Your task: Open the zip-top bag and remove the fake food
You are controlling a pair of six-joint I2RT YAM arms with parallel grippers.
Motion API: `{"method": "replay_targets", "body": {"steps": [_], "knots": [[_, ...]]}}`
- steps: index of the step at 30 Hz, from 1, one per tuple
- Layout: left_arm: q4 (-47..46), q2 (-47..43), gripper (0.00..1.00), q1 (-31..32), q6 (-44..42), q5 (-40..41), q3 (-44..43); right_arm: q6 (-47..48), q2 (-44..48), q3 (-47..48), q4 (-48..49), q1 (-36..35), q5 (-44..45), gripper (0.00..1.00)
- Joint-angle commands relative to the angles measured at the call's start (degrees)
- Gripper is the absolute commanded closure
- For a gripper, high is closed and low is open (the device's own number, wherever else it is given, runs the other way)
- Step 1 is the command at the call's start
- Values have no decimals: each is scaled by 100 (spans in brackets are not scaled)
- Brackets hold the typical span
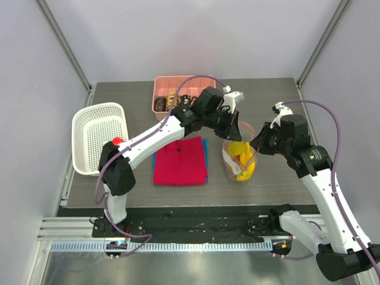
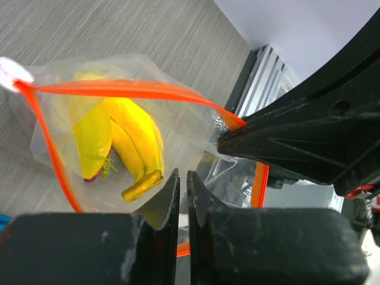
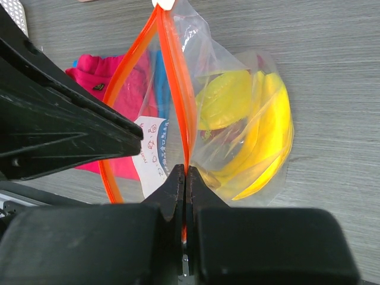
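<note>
The zip-top bag (image 1: 240,159) stands on the table between my two grippers, its orange zip strip (image 2: 124,89) parted into an open mouth. Inside lies the fake food: yellow bananas (image 2: 139,139) (image 3: 270,139) and another yellow piece (image 3: 228,98). My left gripper (image 1: 233,127) (image 2: 183,178) is closed to a thin slit on one side of the strip. My right gripper (image 1: 257,142) (image 3: 184,172) is shut on the other side of the strip (image 3: 178,101). Each wrist view shows the other gripper's black fingers (image 2: 285,139) (image 3: 65,133) close by.
A folded red shirt (image 1: 180,160) lies left of the bag on a blue cloth. A white mesh basket (image 1: 95,138) stands at the far left. A pink tray (image 1: 159,89) with dark ring-shaped pieces sits at the back.
</note>
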State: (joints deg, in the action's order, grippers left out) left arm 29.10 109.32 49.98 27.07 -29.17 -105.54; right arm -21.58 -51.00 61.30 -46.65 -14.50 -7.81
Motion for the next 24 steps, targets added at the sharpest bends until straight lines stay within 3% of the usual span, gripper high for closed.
{"method": "replay_targets", "body": {"steps": [1, 4, 6, 7, 10, 16, 24], "knots": [[69, 221, 97, 100, -458, -45, -537, -65, 134, 216, -28, 9, -97, 99], [269, 580, 100, 144, 110, 603, -983, -118, 152, 207, -37, 18, -133, 99], [909, 870, 100, 179, 796, 1644, -1484, -144, 135, 225, -45, 18, -159, 99], [1539, 1229, 100, 179, 1435, 1782, -2036, -153, 134, 216, -46, 18, -150, 99], [2195, 1635, 100, 258, 2177, 1967, -2611, -179, 108, 233, -28, 18, -98, 99], [2117, 1549, 100, 557, 2619, 2881, -2217, -355, -6, 234, 95, 18, -177, 99], [2960, 1847, 100, 900, 3181, 3962, -3077, -566, -85, 84, 253, 9, -343, 99]]}}
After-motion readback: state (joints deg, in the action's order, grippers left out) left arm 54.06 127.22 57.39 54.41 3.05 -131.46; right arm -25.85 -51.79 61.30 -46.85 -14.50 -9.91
